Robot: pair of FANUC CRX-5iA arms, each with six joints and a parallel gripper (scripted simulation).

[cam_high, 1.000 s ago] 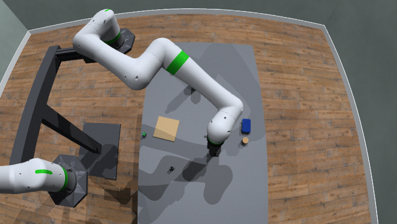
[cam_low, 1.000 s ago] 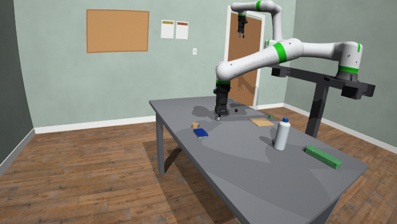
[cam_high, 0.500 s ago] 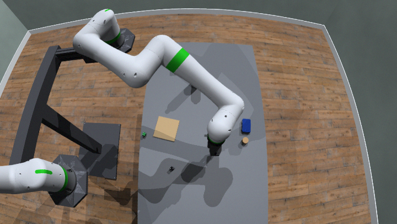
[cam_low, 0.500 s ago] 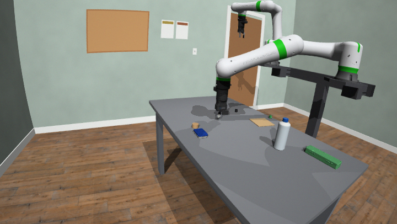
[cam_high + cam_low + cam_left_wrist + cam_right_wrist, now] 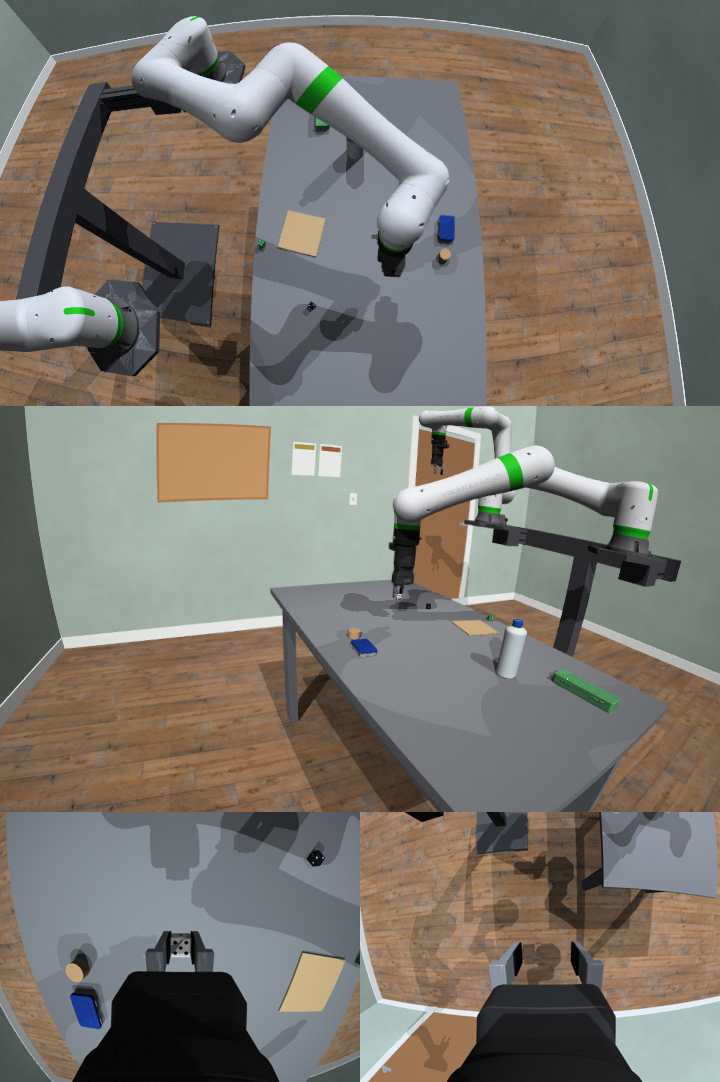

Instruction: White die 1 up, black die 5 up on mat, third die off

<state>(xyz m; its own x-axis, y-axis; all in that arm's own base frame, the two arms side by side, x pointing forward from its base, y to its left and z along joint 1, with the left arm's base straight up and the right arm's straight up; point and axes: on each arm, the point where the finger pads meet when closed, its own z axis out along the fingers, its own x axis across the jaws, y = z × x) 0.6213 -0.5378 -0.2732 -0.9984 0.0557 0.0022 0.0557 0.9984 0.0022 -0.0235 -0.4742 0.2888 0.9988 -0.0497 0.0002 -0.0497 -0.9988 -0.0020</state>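
White die (image 5: 399,596) (image 5: 180,947): one, pale, between the pads of the left hand, over the bench (image 5: 443,327) (image 5: 428,698) (image 5: 130,899) (image 5: 650,864) and well apart from the mat; five pips face the wrist camera, with what looks like a lone pip on the adjoining far side.
Left hand (image 5: 391,264) (image 5: 399,594) (image 5: 180,947): one, pinching the white die across two opposite sides, palm above.
Right hand (image 5: 438,471) (image 5: 546,958): one, spread wide, nothing between the fingers, off beyond the bench.
Mat (image 5: 302,233) (image 5: 474,627) (image 5: 312,983): one, tan, square, no die on it.
Black die (image 5: 311,305) (image 5: 428,606) (image 5: 315,858): one, on the bench, off the mat; top number not certain.
Green die (image 5: 261,243) (image 5: 490,617) (image 5: 358,959): one, off the mat by the bench edge; best left there.
Step in hand: probably turning the white die; a quarter roll should bring the lone pip up, if that is the 1.
Handling: keep the squeeze even and central, tip with height to spare, lower until a face meets the bench squarely, then open slowly.
Hazards: a low corner catching, or the cube swivelling between the pads; recheck the top before carrying it to the mat.

The left arm's black-and-grey parallel gripper (image 5: 392,266) (image 5: 398,596) (image 5: 180,947) raises a white, black-pipped cubic die (image 5: 398,597) (image 5: 180,947) higher above the grey table (image 5: 443,353) (image 5: 428,708) (image 5: 130,899) (image 5: 650,870).
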